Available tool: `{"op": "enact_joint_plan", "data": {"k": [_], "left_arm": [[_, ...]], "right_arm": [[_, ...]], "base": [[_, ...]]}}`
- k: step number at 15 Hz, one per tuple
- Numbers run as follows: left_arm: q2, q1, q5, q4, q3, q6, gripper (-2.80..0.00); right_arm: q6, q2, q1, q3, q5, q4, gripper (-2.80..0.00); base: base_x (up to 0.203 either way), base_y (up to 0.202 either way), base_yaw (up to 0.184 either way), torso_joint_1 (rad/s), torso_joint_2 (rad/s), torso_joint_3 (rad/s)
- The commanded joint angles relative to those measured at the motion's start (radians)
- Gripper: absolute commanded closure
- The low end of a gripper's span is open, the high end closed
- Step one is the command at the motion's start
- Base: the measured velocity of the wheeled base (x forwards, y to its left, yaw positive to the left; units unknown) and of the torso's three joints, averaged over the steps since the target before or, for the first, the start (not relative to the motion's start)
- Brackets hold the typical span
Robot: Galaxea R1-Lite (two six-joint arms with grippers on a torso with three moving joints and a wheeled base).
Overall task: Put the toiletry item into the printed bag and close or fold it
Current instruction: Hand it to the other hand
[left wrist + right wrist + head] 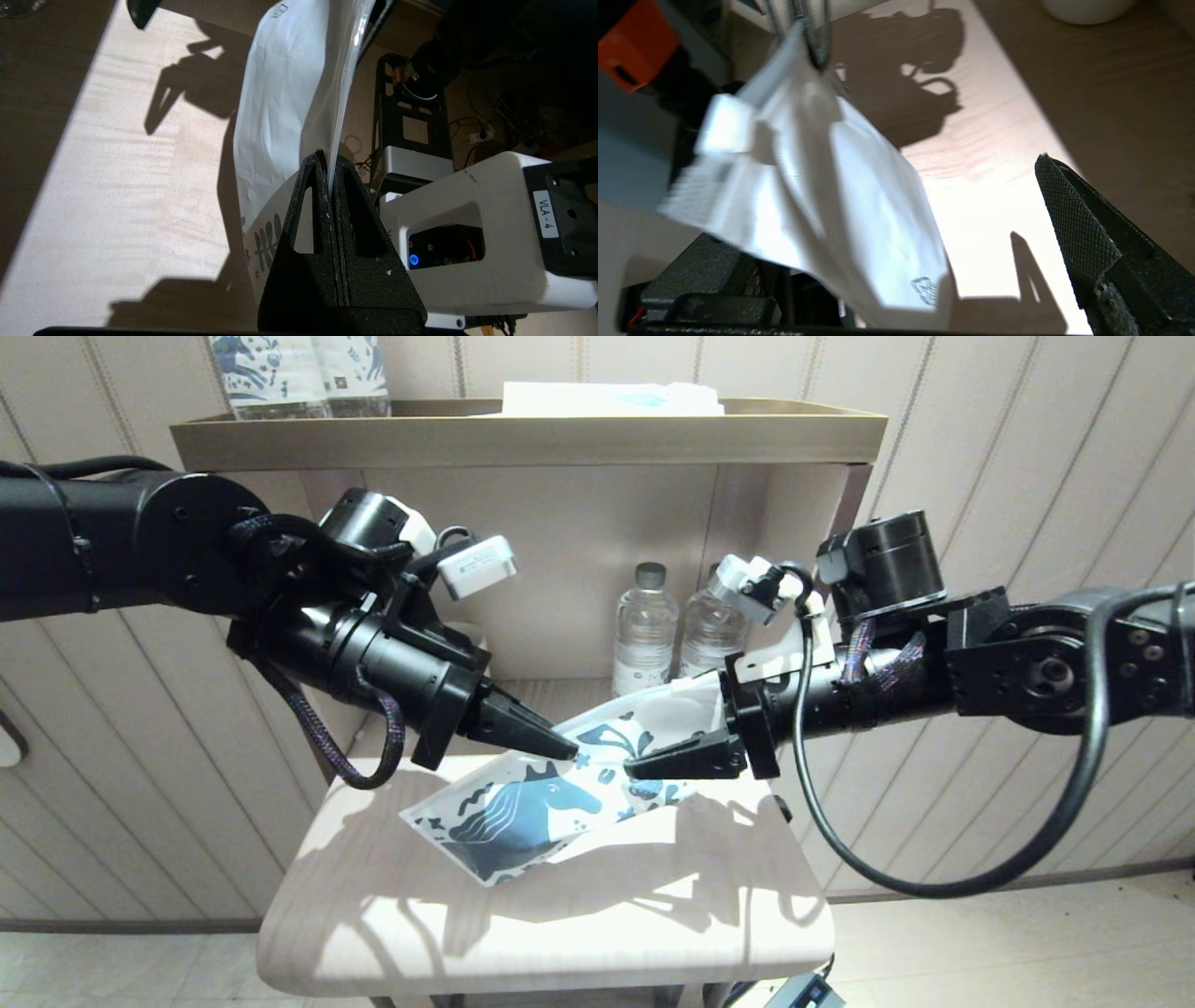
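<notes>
The printed bag [523,803], white with a dark blue horse, hangs slanted above the small table [541,933], its lower corner near the tabletop. My left gripper [566,747] is shut on the bag's upper edge; in the left wrist view the thin bag edge [345,84] runs into the closed fingertips [343,172]. My right gripper [640,768] is open just right of that hold, level with the bag's upper part. In the right wrist view the bag [831,186] covers one finger, and the other finger [1073,224] stands well apart. The toothbrush is not in view.
Two clear water bottles [644,630] [711,625] stand in the recess behind the table. Above it, a shelf tray [523,434] carries blue-and-white printed packs [299,373] and a white folded item [611,399]. A white bowl [1087,4] sits at the table's back.
</notes>
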Motion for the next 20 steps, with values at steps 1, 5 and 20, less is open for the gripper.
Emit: {"op": "enact_joint_plan", "data": {"k": [1, 5, 20], "left_arm": [[-0.002, 0.000, -0.005, 0.004, 0.000, -0.002, 0.00], [-0.013, 0.000, -0.003, 0.007, 0.000, -0.001, 0.00], [-0.021, 0.012, -0.110, 0.072, -0.044, -0.028, 0.00]], "right_arm": [[0.055, -0.020, 0.009, 0.027, -0.102, -0.107, -2.80], [0.346, -0.012, 0.087, 0.106, -0.249, -0.437, -2.80], [0.334, -0.242, -0.182, 0.150, 0.229, -0.075, -2.80]], "base": [[0.000, 0.000, 0.000, 0.000, 0.00, 0.000], [0.000, 0.000, 0.000, 0.000, 0.00, 0.000], [0.000, 0.000, 0.000, 0.000, 0.00, 0.000]]}}
